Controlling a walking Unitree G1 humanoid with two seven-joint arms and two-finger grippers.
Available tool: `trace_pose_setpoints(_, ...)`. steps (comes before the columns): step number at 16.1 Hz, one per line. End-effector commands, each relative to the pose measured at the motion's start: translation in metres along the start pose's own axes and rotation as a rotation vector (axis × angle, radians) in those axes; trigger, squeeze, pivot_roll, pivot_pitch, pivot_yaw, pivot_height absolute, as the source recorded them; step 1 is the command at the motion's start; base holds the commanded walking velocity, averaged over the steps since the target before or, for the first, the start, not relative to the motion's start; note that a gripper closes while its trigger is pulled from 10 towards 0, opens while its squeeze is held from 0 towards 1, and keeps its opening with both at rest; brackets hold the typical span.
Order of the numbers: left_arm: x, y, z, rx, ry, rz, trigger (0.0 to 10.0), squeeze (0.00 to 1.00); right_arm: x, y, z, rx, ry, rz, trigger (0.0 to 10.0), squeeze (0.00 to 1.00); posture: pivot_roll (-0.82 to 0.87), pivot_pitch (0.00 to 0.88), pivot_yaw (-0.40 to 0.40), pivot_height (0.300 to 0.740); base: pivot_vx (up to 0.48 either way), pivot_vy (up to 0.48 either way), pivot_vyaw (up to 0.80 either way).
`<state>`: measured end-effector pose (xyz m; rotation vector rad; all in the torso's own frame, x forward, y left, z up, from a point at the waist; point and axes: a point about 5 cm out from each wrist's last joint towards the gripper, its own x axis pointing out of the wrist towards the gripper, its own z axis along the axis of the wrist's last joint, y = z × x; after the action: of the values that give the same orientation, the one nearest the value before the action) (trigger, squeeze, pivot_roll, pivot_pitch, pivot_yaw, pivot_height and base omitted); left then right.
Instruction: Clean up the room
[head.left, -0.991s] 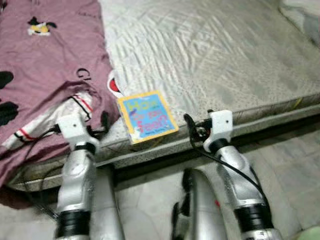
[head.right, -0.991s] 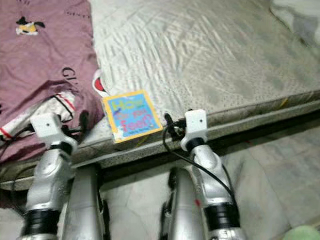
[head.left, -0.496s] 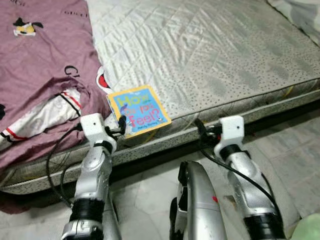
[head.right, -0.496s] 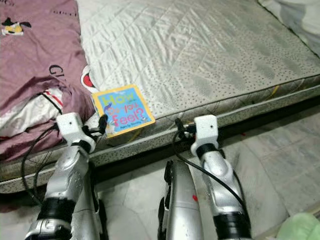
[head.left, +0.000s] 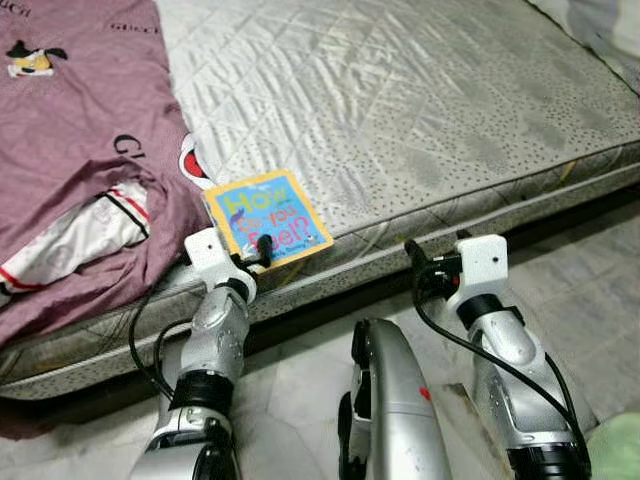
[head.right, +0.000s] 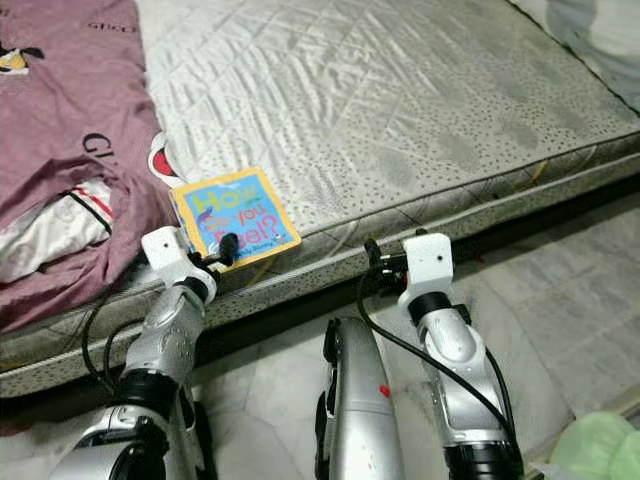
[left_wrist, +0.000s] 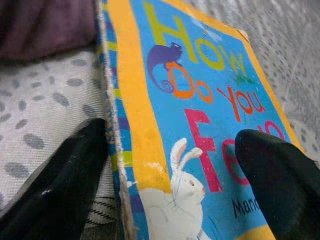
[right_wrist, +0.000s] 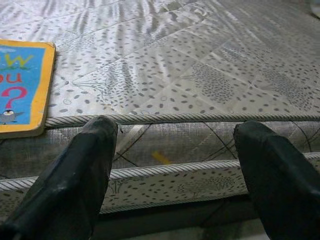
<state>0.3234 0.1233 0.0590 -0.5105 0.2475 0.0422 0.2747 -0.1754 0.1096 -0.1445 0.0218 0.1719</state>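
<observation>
Book at mattress edge, grippers at front

Book (head.left: 267, 217), blue with yellow border, lies left of centre on our grey mattress (head.left: 420, 110), beside the mauve-pink bedsheet (head.left: 80, 150) at upper left. Our left gripper (left_wrist: 165, 185) has its fingers spread, straddling the book's near corner, not clamped. Our right gripper (right_wrist: 175, 165), lower right, is open before the mattress side, holding nothing.
</observation>
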Motion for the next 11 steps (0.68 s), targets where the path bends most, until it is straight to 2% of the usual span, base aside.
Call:
trace_pose_setpoints(1,-0.005,0.005,-0.018,-0.045,0.066,0.025,10.0,0.00,0.000,-0.004,0.002,-0.019,0.004,-0.001,10.0,0.00,-0.16,0.188,-0.088,0.523,0.000,0.000,0.00)
trace_pose_setpoints(3,-0.006,0.006,-0.028,-0.092,0.098,0.038,10.0,0.00,0.003,-0.007,0.005,-0.028,0.001,0.003,10.0,0.00,-0.15,0.176,-0.101,0.523,0.000,0.000,0.00)
trace_pose_setpoints(6,-0.006,0.016,-0.038,-0.188,0.168,0.080,10.0,0.00,0.009,-0.006,0.008,-0.035,-0.007,0.018,10.0,0.00,-0.14,0.167,-0.112,0.523,0.000,0.000,0.00)
trace_pose_setpoints(9,-0.001,0.014,-0.043,-0.473,0.254,0.005,10.0,0.00,0.015,-0.001,0.012,-0.054,-0.026,0.047,10.0,0.00,-0.14,0.150,-0.128,0.523,0.000,0.000,0.00)
trace_pose_setpoints(10,0.000,0.013,-0.042,-0.527,0.263,-0.020,9.6,0.00,0.016,-0.001,0.013,-0.057,-0.031,0.049,10.0,0.00,-0.14,0.149,-0.128,0.523,0.000,0.000,0.00)
trace_pose_setpoints(11,0.002,0.013,-0.041,-0.535,0.259,-0.022,0.7,0.00,0.016,-0.001,0.014,-0.058,-0.032,0.048,10.0,0.00,-0.15,0.147,-0.127,0.523,0.000,0.000,0.00)
